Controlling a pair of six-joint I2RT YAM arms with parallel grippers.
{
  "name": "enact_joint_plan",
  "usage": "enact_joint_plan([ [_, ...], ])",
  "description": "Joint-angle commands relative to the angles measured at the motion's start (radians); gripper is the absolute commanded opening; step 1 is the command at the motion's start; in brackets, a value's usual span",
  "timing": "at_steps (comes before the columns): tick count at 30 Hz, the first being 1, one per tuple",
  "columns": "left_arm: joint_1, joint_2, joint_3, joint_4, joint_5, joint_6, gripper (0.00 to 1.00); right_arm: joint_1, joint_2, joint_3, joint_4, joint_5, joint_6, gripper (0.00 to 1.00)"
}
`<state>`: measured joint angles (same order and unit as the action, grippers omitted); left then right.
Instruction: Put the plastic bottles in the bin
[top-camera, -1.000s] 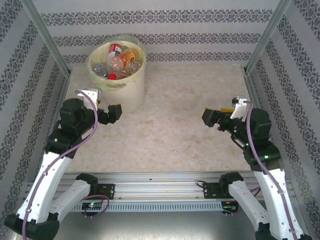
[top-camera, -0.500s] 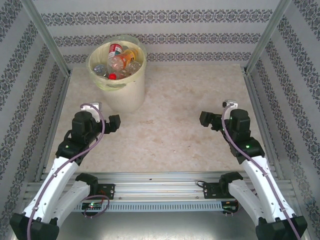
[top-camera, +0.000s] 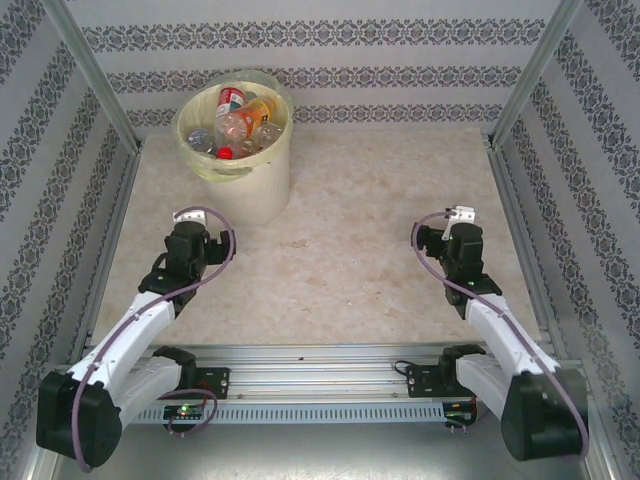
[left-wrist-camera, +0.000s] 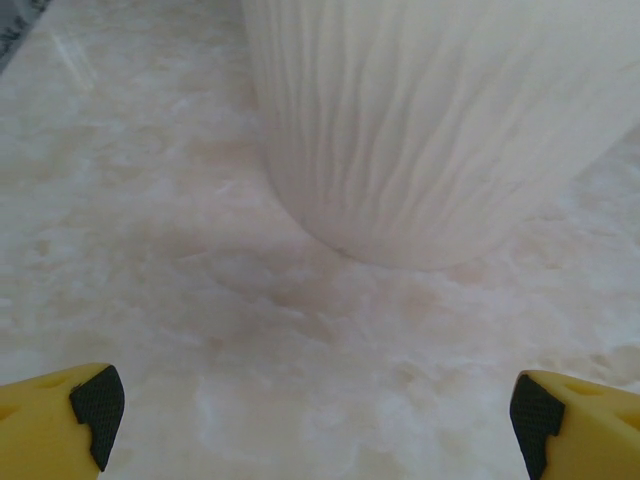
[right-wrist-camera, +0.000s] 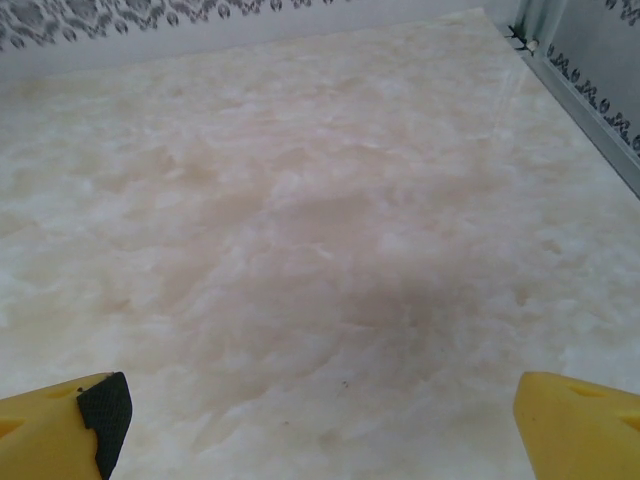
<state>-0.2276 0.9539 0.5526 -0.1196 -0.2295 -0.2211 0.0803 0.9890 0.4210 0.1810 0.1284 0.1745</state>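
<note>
The bin, a pale-yellow bucket with a clear liner, stands at the table's far left. Several plastic bottles with red and orange labels lie piled inside it. My left gripper hovers low over the table just in front of the bin, open and empty. In the left wrist view the bin's ribbed wall rises close ahead, and the left gripper has its yellow fingertips far apart. My right gripper is at the right side of the table, open, and in its wrist view the right gripper holds nothing.
The marble-patterned table stretches between the two arms. Patterned walls with metal posts close in the sides and back. A metal rail runs along the near edge.
Both grippers have come down lower. Both grippers stayed open and empty. The bin and bottles have not moved.
</note>
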Motion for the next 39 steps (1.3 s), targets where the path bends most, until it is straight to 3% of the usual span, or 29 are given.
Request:
enact_joint_plan([
  [1,0.004,0.034,-0.023,0.154,-0.087,0.078,1.00,-0.011,0.090,-0.035,0.232,0.028,-0.061,0.98],
  [7,0.017,0.074,-0.078,0.268,-0.160,0.097,1.00,-0.012,0.297,-0.071,0.550,0.031,-0.105,0.98],
  [9,0.022,0.085,-0.096,0.315,-0.170,0.107,1.00,-0.007,0.327,-0.046,0.531,0.036,-0.151,0.98],
  [12,0.025,0.107,-0.098,0.341,-0.196,0.096,1.00,-0.030,0.394,-0.058,0.641,0.016,-0.152,0.98],
  [16,0.024,0.149,-0.097,0.404,-0.207,0.105,1.00,-0.042,0.551,-0.114,0.895,-0.023,-0.145,0.98],
  [19,0.026,0.196,-0.106,0.482,-0.211,0.144,1.00,-0.050,0.510,-0.048,0.705,-0.026,-0.138,0.98],
  [23,0.032,0.249,-0.161,0.693,-0.155,0.199,1.00,-0.051,0.522,-0.045,0.729,-0.006,-0.132,0.98],
  [32,0.078,0.417,-0.176,0.943,-0.066,0.312,1.00,-0.050,0.522,-0.045,0.729,-0.010,-0.134,0.98],
  [35,0.102,0.452,-0.173,0.940,-0.011,0.292,1.00,-0.050,0.522,-0.045,0.730,-0.011,-0.134,0.98],
  [39,0.140,0.551,-0.295,1.235,0.067,0.270,1.00,-0.051,0.521,-0.045,0.730,-0.010,-0.135,0.98],
])
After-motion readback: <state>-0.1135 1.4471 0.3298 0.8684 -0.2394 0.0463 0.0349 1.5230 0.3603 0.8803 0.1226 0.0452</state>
